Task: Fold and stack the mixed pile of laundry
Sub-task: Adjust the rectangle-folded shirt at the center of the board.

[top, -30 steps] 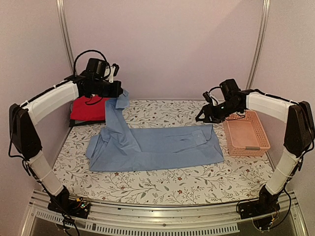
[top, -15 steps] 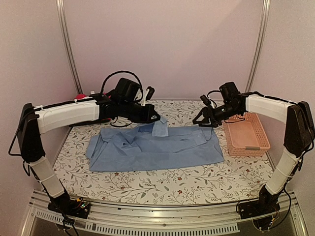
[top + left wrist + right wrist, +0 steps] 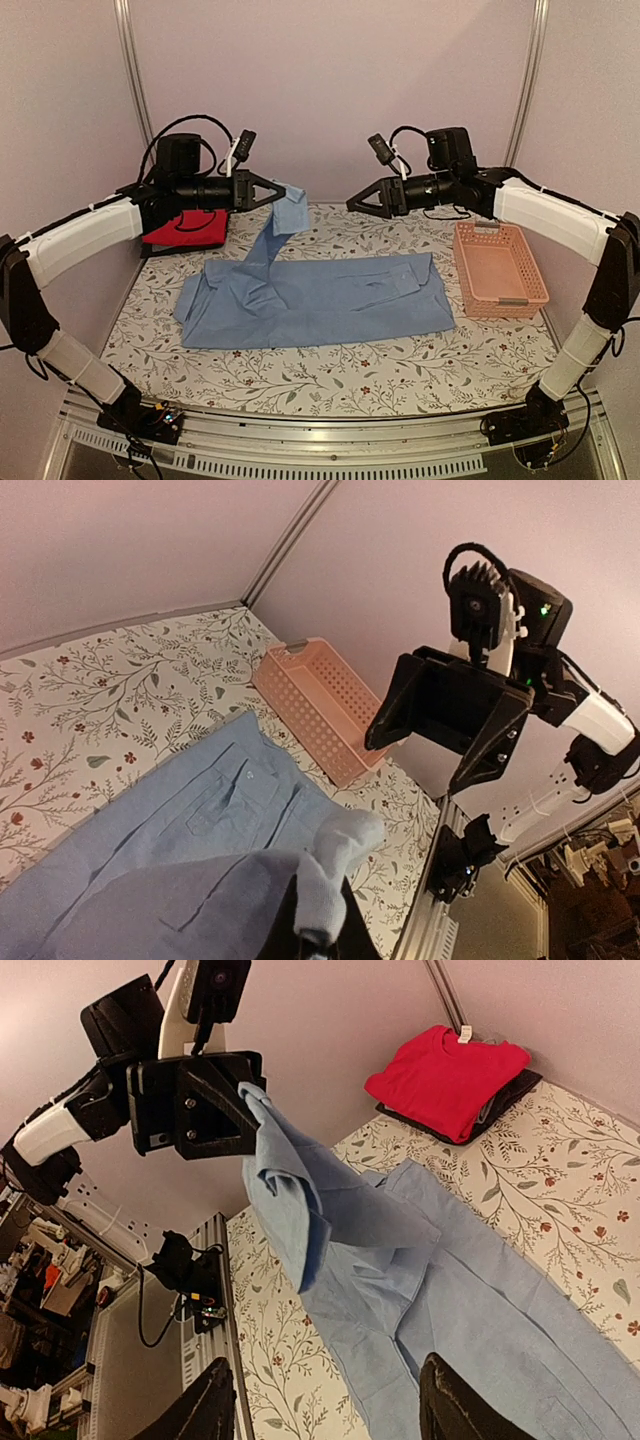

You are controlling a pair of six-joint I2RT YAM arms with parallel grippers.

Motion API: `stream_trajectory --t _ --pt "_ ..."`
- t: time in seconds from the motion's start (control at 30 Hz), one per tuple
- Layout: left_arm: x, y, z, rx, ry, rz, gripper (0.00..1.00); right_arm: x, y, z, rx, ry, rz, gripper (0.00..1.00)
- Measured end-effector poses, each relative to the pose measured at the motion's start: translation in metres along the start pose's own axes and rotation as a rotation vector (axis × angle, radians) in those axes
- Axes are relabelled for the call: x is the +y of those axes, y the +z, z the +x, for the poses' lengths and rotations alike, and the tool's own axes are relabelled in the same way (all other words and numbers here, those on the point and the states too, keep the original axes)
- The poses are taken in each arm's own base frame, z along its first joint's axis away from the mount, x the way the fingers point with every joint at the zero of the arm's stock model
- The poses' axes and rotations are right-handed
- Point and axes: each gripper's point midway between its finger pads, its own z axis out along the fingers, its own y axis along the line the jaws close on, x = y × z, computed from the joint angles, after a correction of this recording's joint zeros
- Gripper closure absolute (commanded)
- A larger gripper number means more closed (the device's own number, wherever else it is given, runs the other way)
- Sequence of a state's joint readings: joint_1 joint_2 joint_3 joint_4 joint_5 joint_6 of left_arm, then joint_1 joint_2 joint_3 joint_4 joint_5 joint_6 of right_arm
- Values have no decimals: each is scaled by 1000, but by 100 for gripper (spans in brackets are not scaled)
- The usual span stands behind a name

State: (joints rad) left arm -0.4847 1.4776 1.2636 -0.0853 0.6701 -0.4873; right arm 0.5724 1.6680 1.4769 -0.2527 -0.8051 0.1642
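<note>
Blue shirt (image 3: 330,300): soft, smooth cloth, spread flat mid-surface (image 3: 330,378), one sleeve lifted.
Left gripper (image 3: 281,191): arm extended level, high; jaws clamping sleeve end.
Right gripper (image 3: 355,204): level, facing left gripper; jaws wide.
Red garment (image 3: 185,228): folded rectangle, far-left corner.

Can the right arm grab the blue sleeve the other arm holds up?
Probably yes: the right gripper is open and points at the raised sleeve, with nothing between them.

The blue shirt (image 3: 330,300) and red garment (image 3: 185,228) are soft matt cloth (creased), the pink basket (image 3: 463,275) smooth slatted plastic
</note>
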Motion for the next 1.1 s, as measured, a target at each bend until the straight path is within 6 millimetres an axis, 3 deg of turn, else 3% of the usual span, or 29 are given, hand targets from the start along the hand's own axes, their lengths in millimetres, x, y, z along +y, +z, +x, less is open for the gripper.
stream_trajectory --t 0.13,0.3,0.5,0.63,0.7,0.73,0.8,0.83,0.9,1.1 --pt "-6 -4 4 -15 -3 30 100 18 23 -1 -7 68 -60 36" --pt "-13 -4 4 -26 -3 68 100 19 68 10 52 176 -102 38" --pt "-17 -2 6 -19 -2 77 100 25 95 8 77 203 -139 64" --pt "-18 -2 8 -14 1 66 98 39 96 -16 52 178 -185 98" --pt "-14 -2 9 -8 -4 45 69 48 95 -29 41 153 -208 100" --pt "-13 -2 9 -6 -2 35 41 51 94 -34 39 140 -211 100" --pt "-8 -4 8 -7 0 -3 8 56 92 -43 39 106 -195 100" --pt "-2 -8 7 -12 -4 -41 1 56 92 -43 41 103 -194 100" --pt "10 -17 9 -18 -12 -113 0 51 89 -48 37 60 -136 100" --pt "53 -81 43 -55 35 -379 0 29 80 -51 53 -70 53 100"
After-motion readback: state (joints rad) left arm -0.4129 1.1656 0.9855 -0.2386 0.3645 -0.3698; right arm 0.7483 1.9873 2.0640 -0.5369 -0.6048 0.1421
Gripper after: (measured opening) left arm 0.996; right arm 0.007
